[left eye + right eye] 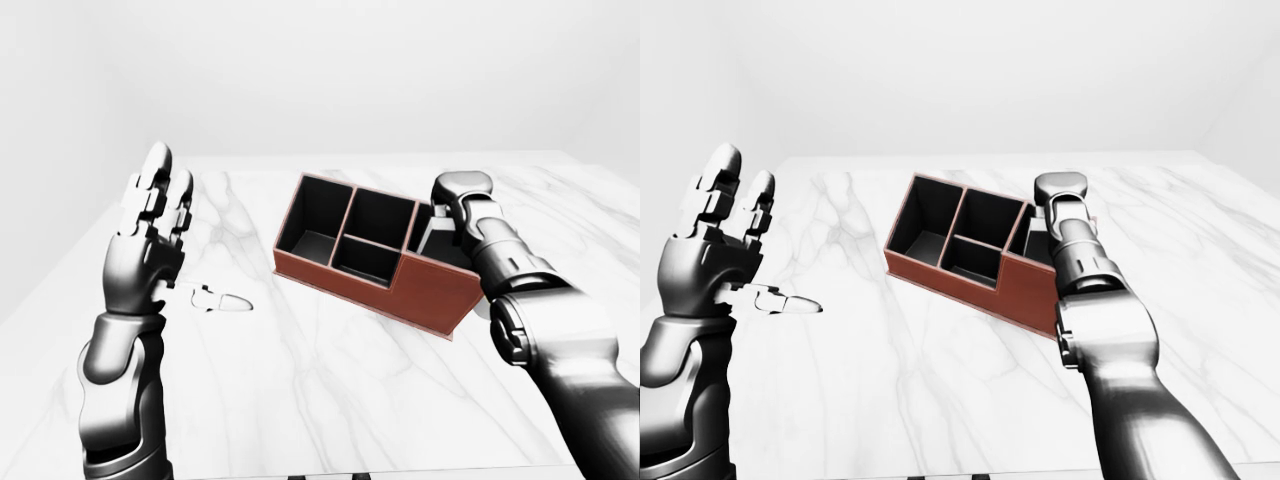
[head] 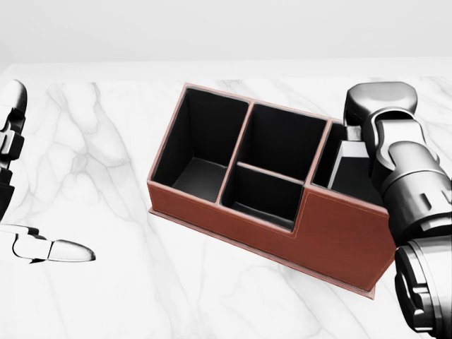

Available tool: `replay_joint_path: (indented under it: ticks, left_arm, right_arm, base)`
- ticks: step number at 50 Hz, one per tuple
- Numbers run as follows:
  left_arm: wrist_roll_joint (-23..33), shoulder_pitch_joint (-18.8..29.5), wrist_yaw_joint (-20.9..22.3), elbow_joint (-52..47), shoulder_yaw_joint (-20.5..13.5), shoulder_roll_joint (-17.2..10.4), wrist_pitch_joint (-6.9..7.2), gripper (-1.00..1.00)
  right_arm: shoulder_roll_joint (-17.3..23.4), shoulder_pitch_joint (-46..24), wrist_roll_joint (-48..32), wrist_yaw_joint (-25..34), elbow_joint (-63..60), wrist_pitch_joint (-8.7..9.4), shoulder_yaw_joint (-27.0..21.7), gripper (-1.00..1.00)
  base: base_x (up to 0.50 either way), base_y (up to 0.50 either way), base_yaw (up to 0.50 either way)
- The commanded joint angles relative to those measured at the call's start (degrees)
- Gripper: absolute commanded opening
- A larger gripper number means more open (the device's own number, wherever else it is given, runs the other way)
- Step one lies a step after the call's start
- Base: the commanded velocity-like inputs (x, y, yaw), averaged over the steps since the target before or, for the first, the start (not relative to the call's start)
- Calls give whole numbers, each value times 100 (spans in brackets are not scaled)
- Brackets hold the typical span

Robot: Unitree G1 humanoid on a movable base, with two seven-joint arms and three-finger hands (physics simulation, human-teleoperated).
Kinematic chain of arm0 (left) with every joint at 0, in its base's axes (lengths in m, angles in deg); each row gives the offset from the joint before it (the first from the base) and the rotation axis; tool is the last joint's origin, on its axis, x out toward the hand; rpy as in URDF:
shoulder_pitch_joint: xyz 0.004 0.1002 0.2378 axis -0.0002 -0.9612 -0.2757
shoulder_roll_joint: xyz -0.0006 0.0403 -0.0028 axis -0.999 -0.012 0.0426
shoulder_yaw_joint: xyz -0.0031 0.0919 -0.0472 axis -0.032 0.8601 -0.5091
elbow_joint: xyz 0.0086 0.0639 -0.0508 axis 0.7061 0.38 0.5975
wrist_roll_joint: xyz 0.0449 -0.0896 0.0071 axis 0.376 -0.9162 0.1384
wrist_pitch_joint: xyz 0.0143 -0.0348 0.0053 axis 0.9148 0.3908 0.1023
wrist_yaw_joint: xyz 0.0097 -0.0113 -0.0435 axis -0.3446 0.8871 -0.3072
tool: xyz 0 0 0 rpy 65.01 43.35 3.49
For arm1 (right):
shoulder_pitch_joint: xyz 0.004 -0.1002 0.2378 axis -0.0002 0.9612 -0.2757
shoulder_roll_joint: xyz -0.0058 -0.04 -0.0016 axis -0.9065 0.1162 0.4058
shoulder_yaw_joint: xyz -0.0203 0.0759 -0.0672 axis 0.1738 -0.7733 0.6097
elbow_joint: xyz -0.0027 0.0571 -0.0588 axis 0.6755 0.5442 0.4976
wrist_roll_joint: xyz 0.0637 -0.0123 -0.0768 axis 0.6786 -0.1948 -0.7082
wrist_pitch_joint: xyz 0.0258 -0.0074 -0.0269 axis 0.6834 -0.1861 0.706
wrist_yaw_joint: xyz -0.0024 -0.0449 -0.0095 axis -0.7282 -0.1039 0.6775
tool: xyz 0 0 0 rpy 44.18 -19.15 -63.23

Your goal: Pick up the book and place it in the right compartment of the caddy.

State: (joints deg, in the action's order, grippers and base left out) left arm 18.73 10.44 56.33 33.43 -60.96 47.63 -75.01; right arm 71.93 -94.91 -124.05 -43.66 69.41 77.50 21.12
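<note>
The brown caddy with black compartments lies at an angle on the white marble table. A pale grey book stands inside its right compartment. My right hand is directly over that compartment, touching the top of the book. Its fingers are hidden behind the knuckles and wrist, so the grip does not show. My left hand is raised at the left of the left-eye view, well away from the caddy, fingers spread upright, thumb out, empty.
The caddy's other three compartments hold nothing. The table's far edge runs along the top of the marble, with a plain white wall behind it. The near edge shows at the bottom of the left-eye view.
</note>
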Motion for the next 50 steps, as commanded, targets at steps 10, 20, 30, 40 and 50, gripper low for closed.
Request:
replay_joint_path:
  ticks: [10, 20, 30, 40, 50]
  left_arm:
    - [-5, -73, 32, 92, -39, 7, 0, 100]
    - [-9, -61, 28, 73, -33, 4, 0, 100]
    - [3, -62, 19, 35, -20, 5, 0, 100]
    - [25, -54, 7, 47, -11, 10, 0, 100]
    - [26, -23, -12, 43, -2, 10, 0, 100]
  right_arm:
    - [-33, 35, -194, -117, -33, 0, 80, -100]
    - [-31, 41, -224, -161, -37, 0, 84, -99]
    - [-39, 24, -244, -154, -49, 0, 95, 100]
    - [2, -23, -175, -131, -73, 0, 81, 100]
    - [21, -140, -130, -90, -116, 0, 115, 100]
  base:
    - [0, 0, 0]
    - [0, 0, 0]
    - [0, 0, 0]
    - [0, 0, 0]
    - [0, 0, 0]
